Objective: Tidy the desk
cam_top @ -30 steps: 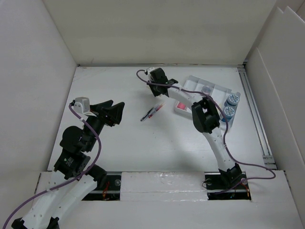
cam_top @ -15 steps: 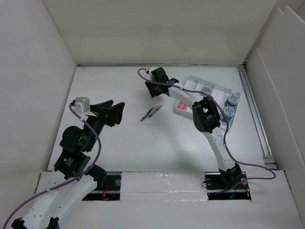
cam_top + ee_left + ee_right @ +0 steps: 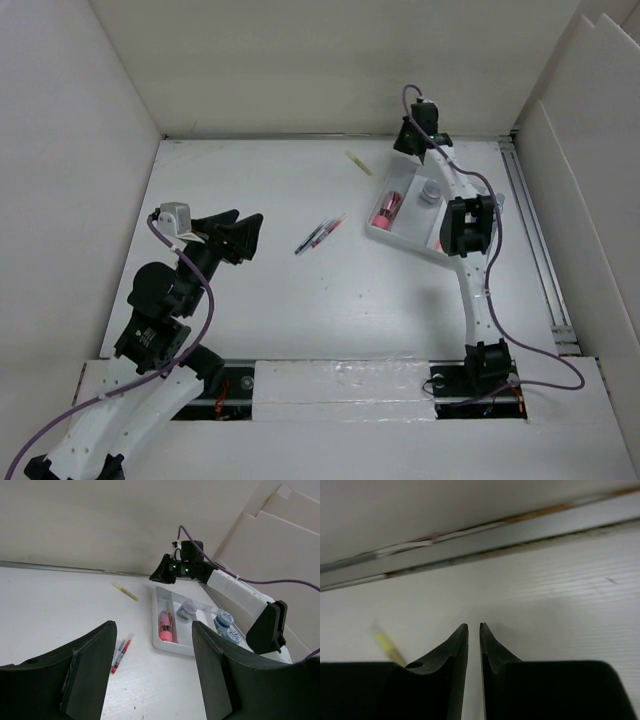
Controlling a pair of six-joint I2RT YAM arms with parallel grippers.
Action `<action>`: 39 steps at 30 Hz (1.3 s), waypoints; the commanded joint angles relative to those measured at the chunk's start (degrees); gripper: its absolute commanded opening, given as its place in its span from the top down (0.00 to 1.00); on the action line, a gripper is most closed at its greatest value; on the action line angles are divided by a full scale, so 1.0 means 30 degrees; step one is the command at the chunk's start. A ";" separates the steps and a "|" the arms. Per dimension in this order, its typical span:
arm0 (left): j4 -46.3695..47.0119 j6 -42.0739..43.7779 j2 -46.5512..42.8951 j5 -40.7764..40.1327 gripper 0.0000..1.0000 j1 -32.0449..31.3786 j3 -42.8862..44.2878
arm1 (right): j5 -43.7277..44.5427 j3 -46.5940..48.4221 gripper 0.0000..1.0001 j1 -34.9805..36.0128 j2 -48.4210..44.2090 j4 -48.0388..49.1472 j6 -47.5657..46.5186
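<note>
The desk is a white tabletop between white walls. A red pen and a blue pen lie side by side at its middle; they also show in the left wrist view. A yellow stick lies near the back wall and shows in both wrist views. My left gripper is open and empty, left of the pens. My right gripper is shut and empty, low over the desk by the back wall, right of the stick.
A white compartmented tray at the right holds a pink item and a small jar. Two blue-capped bottles stand at its right end. My right arm stretches over the tray.
My right arm has swung from left of the tray, near the pens, to the back wall on the right. The tray's compartments and the yellow stick now show. The left arm has not moved.
</note>
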 commanded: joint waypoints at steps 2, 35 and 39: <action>0.0889 0.0056 0.0182 0.0164 0.42 -0.0045 -0.0062 | -0.0479 0.0245 0.78 0.0009 0.0383 -0.1805 0.1953; 0.0741 0.0056 -0.1517 0.0105 0.42 -0.0045 -0.0296 | -0.0532 0.1448 0.26 -0.0252 0.0090 -0.2365 0.1628; 0.0712 0.0085 -0.1400 0.0017 0.42 -0.0045 -0.0267 | -0.0830 0.0464 0.25 -0.0255 0.0304 -0.2468 0.1660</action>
